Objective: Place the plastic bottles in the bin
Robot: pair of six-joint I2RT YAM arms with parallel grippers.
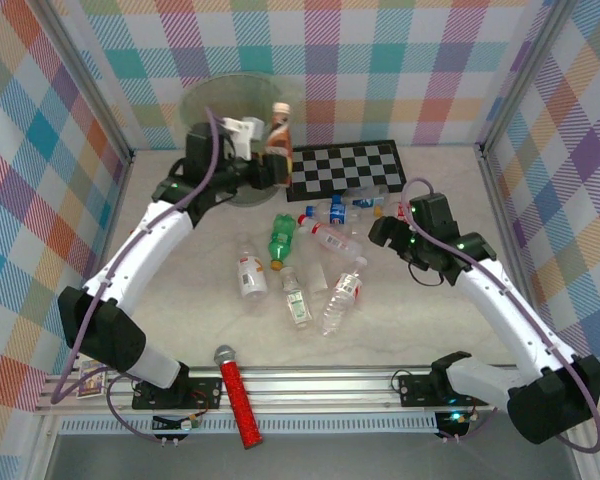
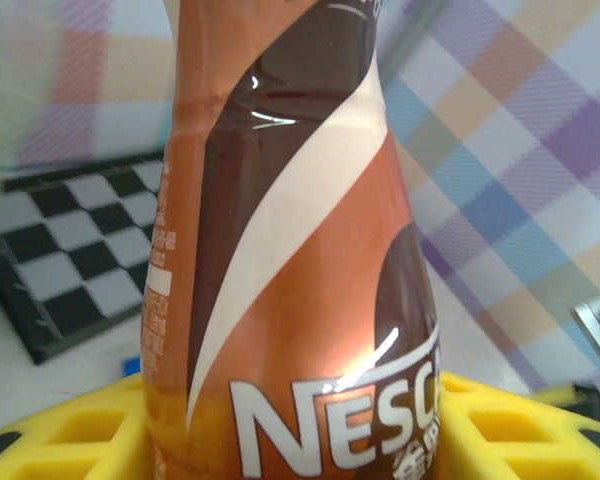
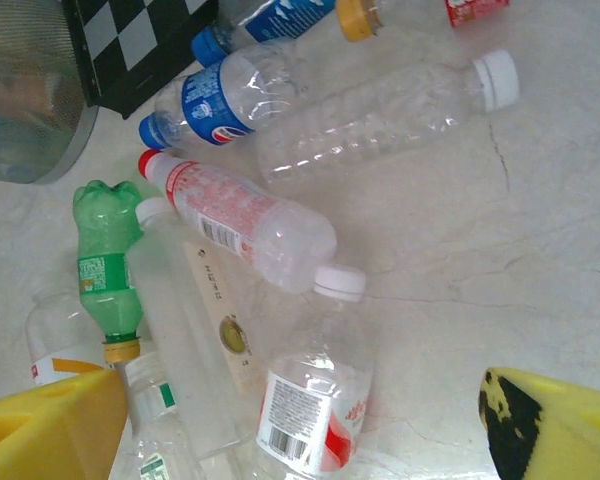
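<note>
The brown bottle [image 1: 278, 135], in an orange, brown and cream Nescafé sleeve with a white cap, stands upright, clamped low on its body by the left gripper [image 1: 272, 168]. It seems to be at the near rim of the bin [image 1: 212, 98], a round, pale-green translucent tub. The rest lie on their sides, clustered close together: a green bottle [image 1: 282, 238], a red-labelled bottle [image 1: 330, 238], a blue-labelled bottle [image 1: 337, 211], a white-capped bottle [image 1: 343, 293], an orange-labelled bottle [image 1: 250, 276] and a small green-labelled bottle [image 1: 297, 300].
</note>
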